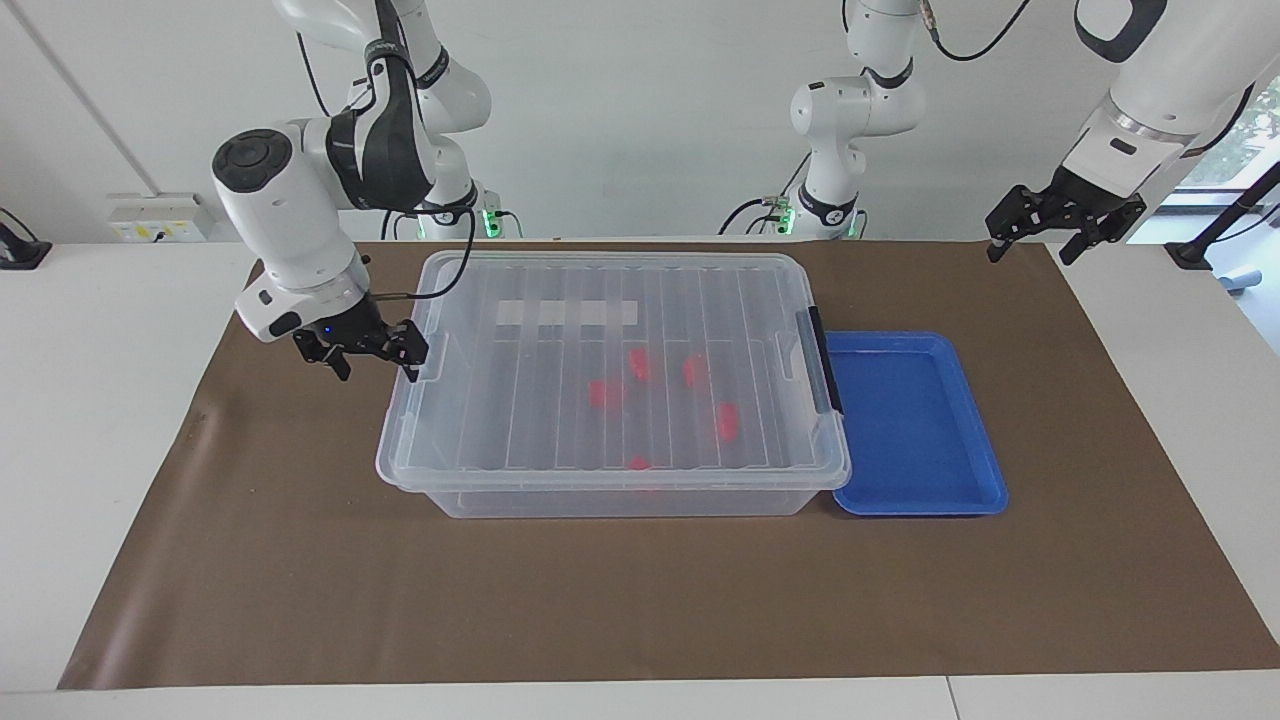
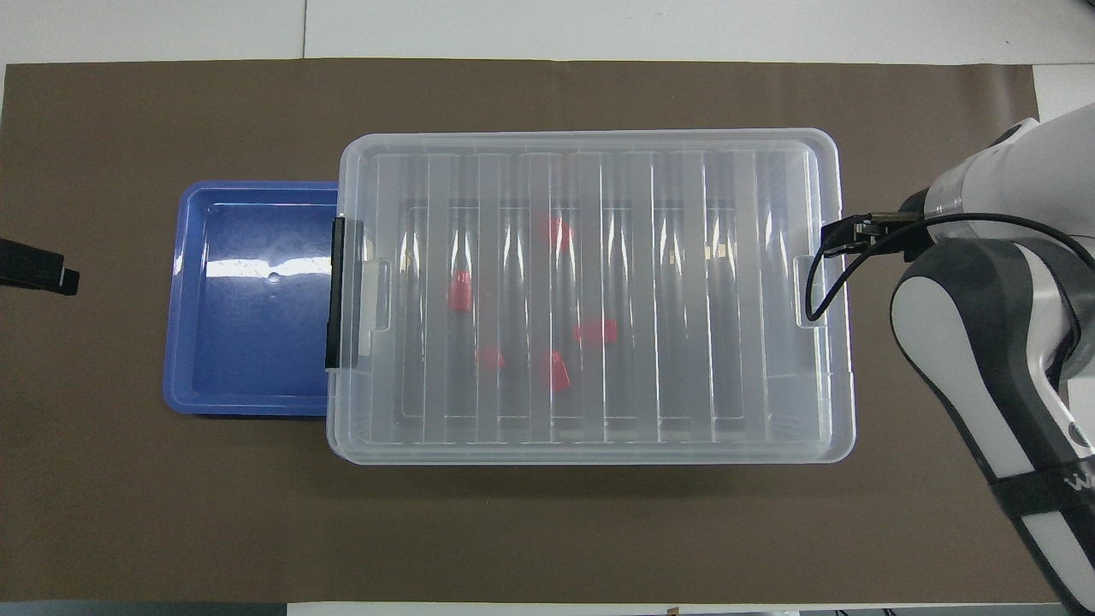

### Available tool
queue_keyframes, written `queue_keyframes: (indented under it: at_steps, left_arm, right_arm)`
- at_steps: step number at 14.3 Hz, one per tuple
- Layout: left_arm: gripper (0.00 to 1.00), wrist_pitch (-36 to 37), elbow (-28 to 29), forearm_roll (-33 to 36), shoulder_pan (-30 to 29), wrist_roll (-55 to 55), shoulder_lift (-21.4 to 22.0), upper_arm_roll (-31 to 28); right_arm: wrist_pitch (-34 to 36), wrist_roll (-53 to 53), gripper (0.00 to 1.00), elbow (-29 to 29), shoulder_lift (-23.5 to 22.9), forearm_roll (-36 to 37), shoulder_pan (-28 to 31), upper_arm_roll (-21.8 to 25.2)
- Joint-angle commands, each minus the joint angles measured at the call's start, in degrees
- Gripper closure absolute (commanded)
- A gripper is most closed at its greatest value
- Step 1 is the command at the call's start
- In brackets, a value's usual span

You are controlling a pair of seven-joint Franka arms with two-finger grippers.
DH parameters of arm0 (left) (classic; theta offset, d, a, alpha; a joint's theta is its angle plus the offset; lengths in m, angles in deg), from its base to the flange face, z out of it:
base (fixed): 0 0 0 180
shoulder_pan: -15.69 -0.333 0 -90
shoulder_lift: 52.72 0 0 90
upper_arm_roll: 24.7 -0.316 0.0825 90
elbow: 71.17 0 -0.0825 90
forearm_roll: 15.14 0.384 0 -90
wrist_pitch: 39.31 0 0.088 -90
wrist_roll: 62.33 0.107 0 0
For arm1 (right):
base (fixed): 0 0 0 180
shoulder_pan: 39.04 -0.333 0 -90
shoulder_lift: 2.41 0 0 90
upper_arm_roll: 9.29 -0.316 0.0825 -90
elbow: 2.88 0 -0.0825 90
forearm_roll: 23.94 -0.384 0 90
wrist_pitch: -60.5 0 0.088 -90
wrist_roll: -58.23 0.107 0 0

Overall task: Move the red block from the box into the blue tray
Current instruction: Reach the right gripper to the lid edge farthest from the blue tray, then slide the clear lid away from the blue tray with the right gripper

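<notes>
Box (image 1: 612,375) — clear plastic bin, ribbed clear lid (image 2: 590,291) shut on top, standing at the centre of the brown mat (image 1: 300,560). A black latch (image 1: 826,360) sits on its end toward the left arm; a white label strip (image 1: 566,313) shows through the lid at roughly 11 o'clock from the lid's centre in the facing view.

Red blocks — five, all inside the box under the lid, loosely scattered about its middle. One red block (image 1: 726,421) lies at about 4 o'clock from the lid's centre in the facing view; the others spread from there toward 9 o'clock.

Blue tray (image 1: 960,400) — shallow, just beside the box at the latch end, nothing in it.

Right gripper (image 1: 372,357) — fingers spread apart, holding nothing, down beside the box's end toward the right arm, one fingertip at the lid's rim; whether it touches cannot be told.

Left gripper (image 1: 1034,244) — jaws apart, holding nothing, raised over the mat's corner at 1 o'clock from the tray in the facing view, well apart from it; this arm waits.
</notes>
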Motion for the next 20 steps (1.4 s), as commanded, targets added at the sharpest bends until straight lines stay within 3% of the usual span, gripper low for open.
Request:
queue_keyframes:
  at_steps: [1,7,20]
  left_arm:
    - [0.00,-0.75,0.06,0.64,0.75,0.67,-0.18,-0.26]
    - [0.00,-1.01,0.06,0.64,0.92,0.58,-0.18,-0.26]
    - [0.00,-1.01,0.76,0.64,1.01,0.23,0.08,-0.26]
  right_arm:
    - [-1.45,0.29,0.00,-1.55,0.32,-1.18,0.57,0.00]
    - [-2.41,-0.76,0.00,-3.58,1.02,-1.18,1.71,0.00]
    - [-2.59,-18.68,0.00,-3.23,0.76,-1.18,14.10,0.35]
